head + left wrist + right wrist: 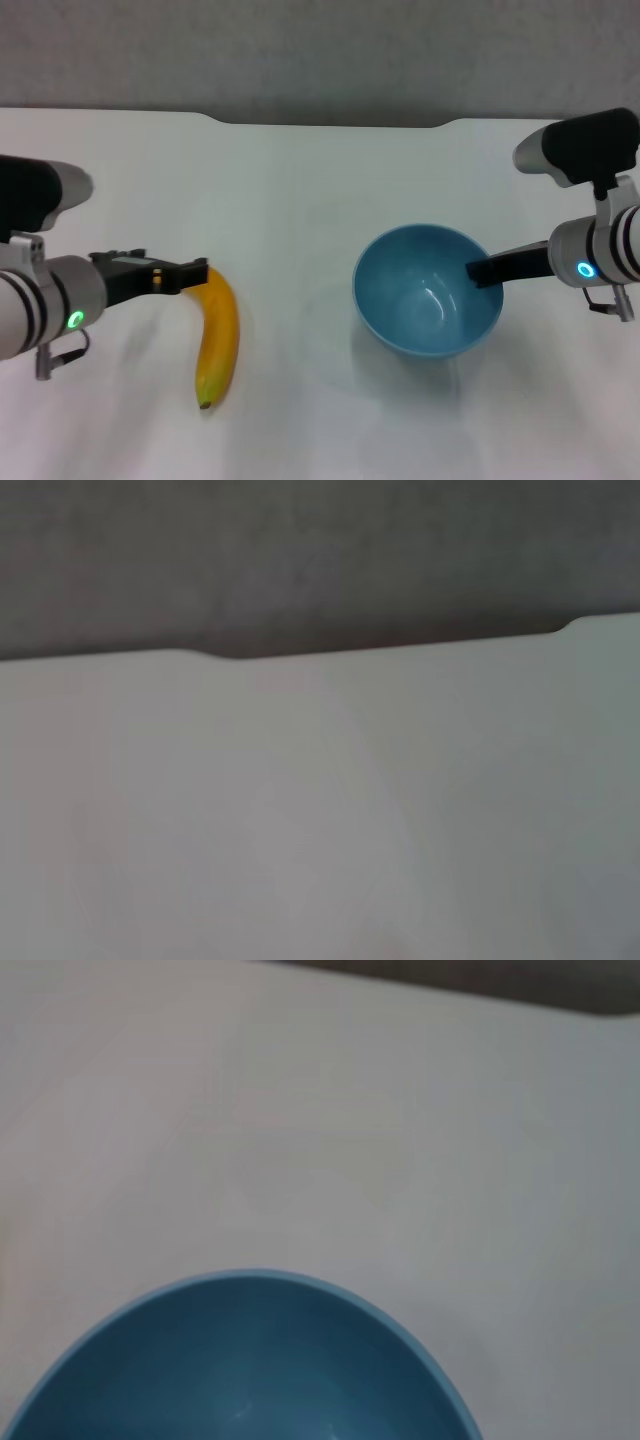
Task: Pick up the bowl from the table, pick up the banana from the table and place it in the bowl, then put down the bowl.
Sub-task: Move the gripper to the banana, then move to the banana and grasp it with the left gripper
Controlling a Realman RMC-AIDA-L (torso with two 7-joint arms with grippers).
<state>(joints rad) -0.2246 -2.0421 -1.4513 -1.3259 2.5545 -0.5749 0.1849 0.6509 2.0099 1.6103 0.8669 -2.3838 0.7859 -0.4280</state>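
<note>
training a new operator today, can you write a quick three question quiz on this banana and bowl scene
1. True or false: the banana already lies inside the bowl.
2. Which claw is at the bowl's rim? A) left claw B) right claw C) neither
3. Fill in: the left claw is at the banana's ______ end, the one farther from the robot.

Key:
1. False. The banana lies on the table, apart from the bowl, which holds nothing.
2. B. The right claw reaches over the rim on the robot's right side.
3. Stem.
</note>
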